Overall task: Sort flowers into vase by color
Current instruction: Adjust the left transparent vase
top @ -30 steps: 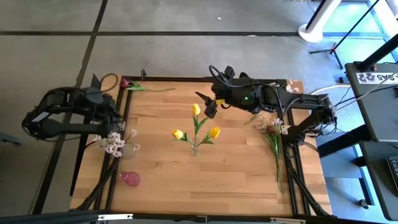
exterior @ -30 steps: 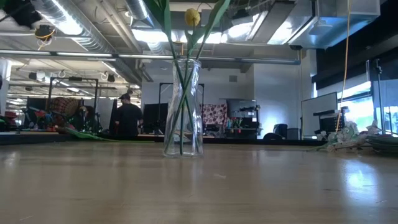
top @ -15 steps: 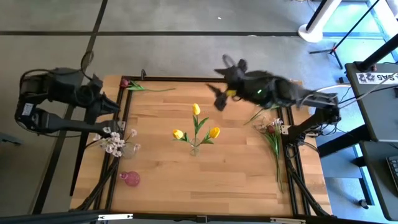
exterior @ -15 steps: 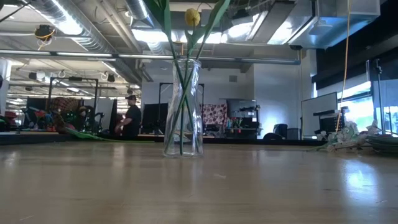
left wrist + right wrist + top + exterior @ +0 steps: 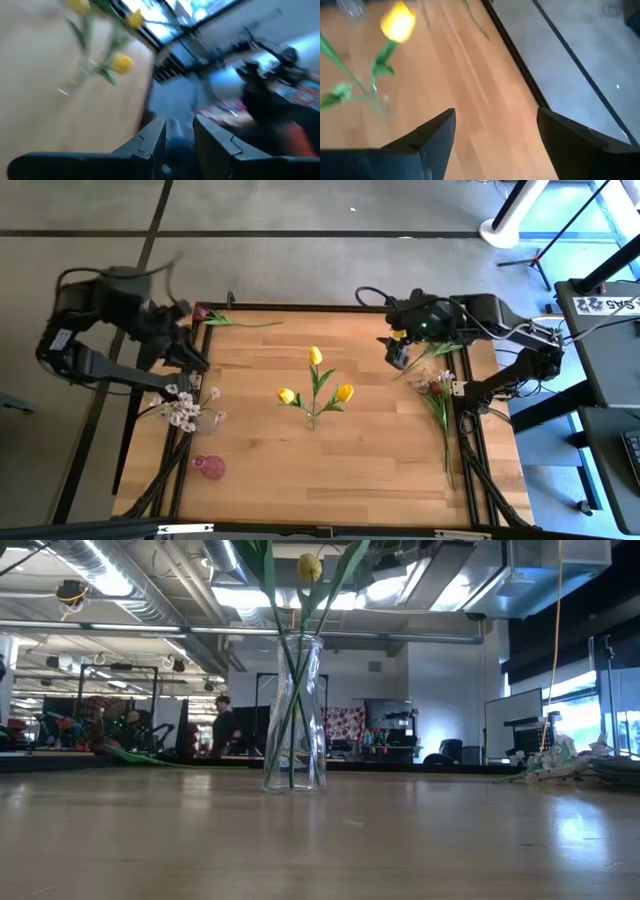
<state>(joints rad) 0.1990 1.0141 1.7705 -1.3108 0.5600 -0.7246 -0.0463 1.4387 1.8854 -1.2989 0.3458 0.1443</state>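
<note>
Now | right tool (image 5: 397,357) released, moved right | left tool (image 5: 192,356) parted, empty

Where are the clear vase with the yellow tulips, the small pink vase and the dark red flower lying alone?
clear vase (image 5: 294,710), low view, middle of its glass body
small pink vase (image 5: 209,468), high view, its round body
dark red flower (image 5: 200,313), high view, its bloom

The left gripper (image 5: 175,137) hangs empty, its fingers (image 5: 150,142) a narrow gap apart. The right gripper (image 5: 492,140) is empty too, fingers (image 5: 432,135) spread wide.
</note>
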